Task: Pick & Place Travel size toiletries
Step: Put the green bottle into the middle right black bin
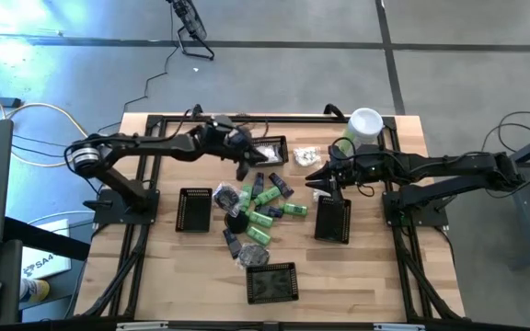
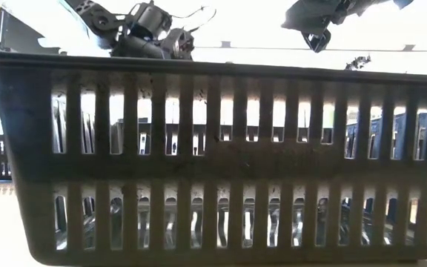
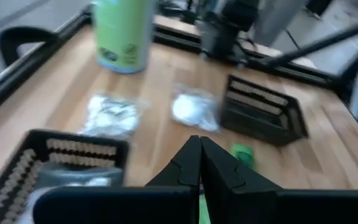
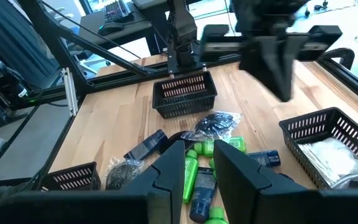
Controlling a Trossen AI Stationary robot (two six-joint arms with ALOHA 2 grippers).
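Green little bottles (image 1: 267,208) and black tubes (image 1: 278,186) lie heaped mid-worktop (image 1: 375,276) among black baskets (image 1: 271,281). The left claw (image 3: 199,163), pinched fully shut and empty, hangs above the pile; the right claw (image 4: 199,163), fingers parted, holds nothing beside it.

Wooden table (image 1: 173,276): four square black mesh baskets (image 1: 272,281) spread across. Tall pale-green canister with white lid (image 1: 364,127) near far right corner.

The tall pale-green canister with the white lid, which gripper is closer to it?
Right. The right gripper sits just in front of the tall pale-green canister with the white lid, while the left gripper is farther off, across the table beside the pile.
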